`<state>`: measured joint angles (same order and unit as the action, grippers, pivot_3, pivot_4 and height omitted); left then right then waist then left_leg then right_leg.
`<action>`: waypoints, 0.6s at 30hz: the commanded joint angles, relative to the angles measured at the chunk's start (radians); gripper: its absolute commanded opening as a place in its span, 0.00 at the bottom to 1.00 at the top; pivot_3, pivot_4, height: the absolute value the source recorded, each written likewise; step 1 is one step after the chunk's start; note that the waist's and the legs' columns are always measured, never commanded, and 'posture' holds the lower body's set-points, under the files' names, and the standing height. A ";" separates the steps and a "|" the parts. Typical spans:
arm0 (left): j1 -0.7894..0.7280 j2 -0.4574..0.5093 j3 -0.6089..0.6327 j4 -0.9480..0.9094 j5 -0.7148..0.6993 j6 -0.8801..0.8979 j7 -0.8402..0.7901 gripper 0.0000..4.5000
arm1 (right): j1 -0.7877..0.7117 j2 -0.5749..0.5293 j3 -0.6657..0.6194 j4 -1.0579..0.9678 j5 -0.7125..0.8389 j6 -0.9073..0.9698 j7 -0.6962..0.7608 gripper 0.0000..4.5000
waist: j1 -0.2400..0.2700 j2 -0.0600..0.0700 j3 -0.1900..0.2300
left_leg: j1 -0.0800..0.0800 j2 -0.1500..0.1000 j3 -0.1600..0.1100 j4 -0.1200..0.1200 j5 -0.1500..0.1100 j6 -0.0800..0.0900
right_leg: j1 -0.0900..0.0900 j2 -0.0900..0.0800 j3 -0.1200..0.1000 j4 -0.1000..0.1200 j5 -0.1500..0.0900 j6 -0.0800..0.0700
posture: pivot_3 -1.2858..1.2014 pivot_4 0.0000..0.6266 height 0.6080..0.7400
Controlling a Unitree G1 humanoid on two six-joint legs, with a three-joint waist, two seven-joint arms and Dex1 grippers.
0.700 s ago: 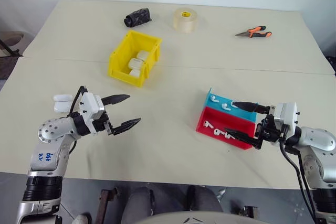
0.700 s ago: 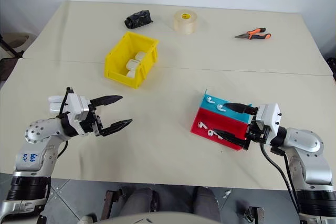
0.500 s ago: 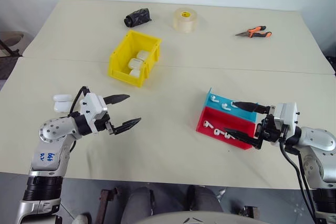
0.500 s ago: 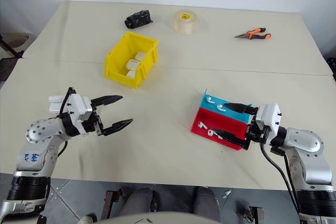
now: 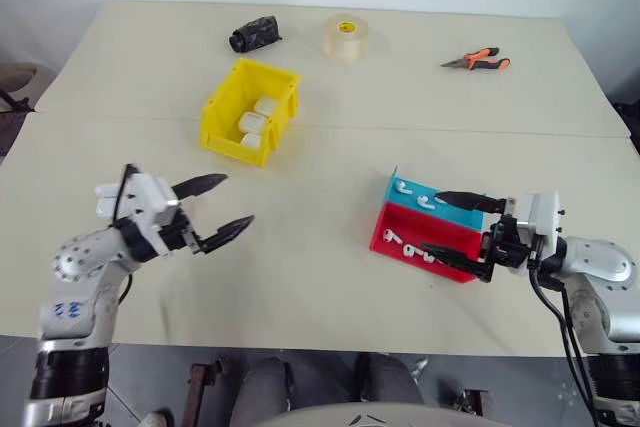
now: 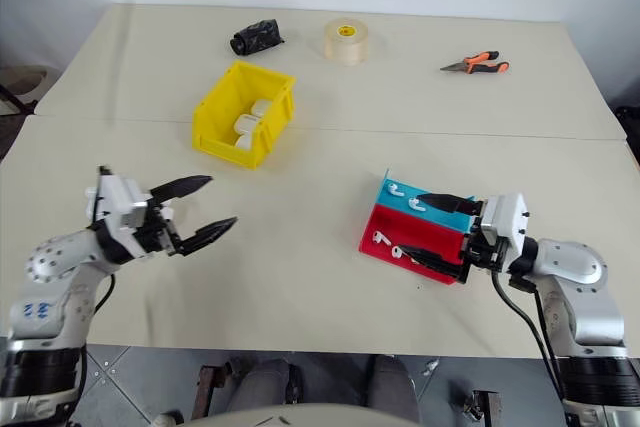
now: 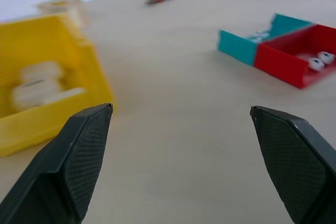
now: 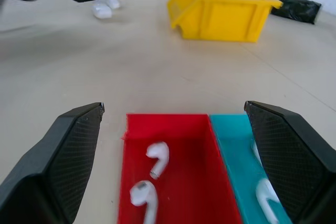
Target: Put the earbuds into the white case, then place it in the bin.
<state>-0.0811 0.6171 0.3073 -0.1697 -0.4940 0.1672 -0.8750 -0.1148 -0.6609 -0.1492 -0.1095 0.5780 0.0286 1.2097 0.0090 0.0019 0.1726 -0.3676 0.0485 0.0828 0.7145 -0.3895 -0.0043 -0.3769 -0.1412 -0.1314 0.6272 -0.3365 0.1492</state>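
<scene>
Several earbuds lie in the red tray (image 5: 428, 244) and the blue tray (image 5: 415, 190); four (image 8: 157, 157) show close up in the right wrist view. My right gripper (image 5: 432, 222) hangs open, level over these trays, holding nothing. White cases (image 8: 102, 7) lie on the table just behind my left gripper (image 5: 237, 199), which is open and empty above bare table. The yellow bin (image 5: 222, 112) stands farther back at the left, with more white cases (image 5: 255, 119) inside it.
A black bundle (image 5: 252, 34), a roll of tape (image 5: 345, 36) and orange-handled pliers (image 5: 477, 58) lie along the far side of the table. Bare tabletop stretches between the bin and the trays.
The whole view has shifted slightly. My left gripper has drawn back a little to the left. Both grippers stay open and the right one keeps its place over the trays.
</scene>
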 commanded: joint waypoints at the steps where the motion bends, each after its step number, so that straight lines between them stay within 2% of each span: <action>1: 0.115 0.018 0.167 -0.124 -0.048 0.065 0.102 0.99 | -0.030 0.037 0.022 -0.067 0.049 -0.003 0.022 1.00 | -0.006 0.000 0.000 | 0.000 0.000 0.000 0.000 0.000 0.000 | 0.000 0.000 0.000 0.000 0.000 0.000 | 0.52 0.24 1.00; 4: 0.333 -0.031 0.357 -0.230 -0.054 0.179 0.245 0.99 | -0.065 0.105 0.080 -0.094 0.061 -0.020 0.041 1.00 | -0.021 -0.001 0.000 | 0.001 0.001 -0.002 -0.001 0.000 0.000 | 0.000 0.000 0.001 0.000 0.000 0.000 | 0.52 0.24 1.00; 8: 0.467 -0.094 0.449 -0.327 -0.081 0.259 0.346 0.99 | -0.088 0.159 0.121 -0.116 0.058 -0.045 0.057 1.00 | -0.001 -0.001 0.001 | 0.000 0.000 -0.003 0.000 0.000 0.000 | 0.001 -0.001 0.001 -0.001 0.000 0.000 | 0.52 0.24 1.00; 13: 0.543 -0.132 0.453 -0.418 -0.107 0.339 0.410 0.99 | -0.100 0.186 0.143 -0.118 0.069 -0.065 0.102 1.00 | 0.019 -0.002 0.000 | 0.000 -0.002 -0.005 0.001 0.000 0.001 | 0.002 -0.002 0.002 -0.001 0.000 0.000 | 0.52 0.24 1.00; 18: 0.471 -0.079 0.412 -0.514 -0.182 0.535 0.527 0.99 | -0.094 0.128 0.134 -0.132 0.109 0.033 0.127 1.00 | 0.015 -0.002 0.000 | 0.000 -0.002 -0.005 0.001 0.000 0.001 | 0.002 -0.002 0.002 -0.001 0.000 0.000 | 0.52 0.24 1.00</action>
<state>0.4094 0.5170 0.7203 -0.6232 -0.6337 0.6458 -0.3896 -0.2095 -0.5170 -0.0023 -0.2007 0.6502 0.0340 1.3221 0.0239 -0.0005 0.1723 -0.3676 0.0462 0.0776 0.7150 -0.3899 -0.0037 -0.3746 -0.1427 -0.1291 0.6265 -0.3365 0.1490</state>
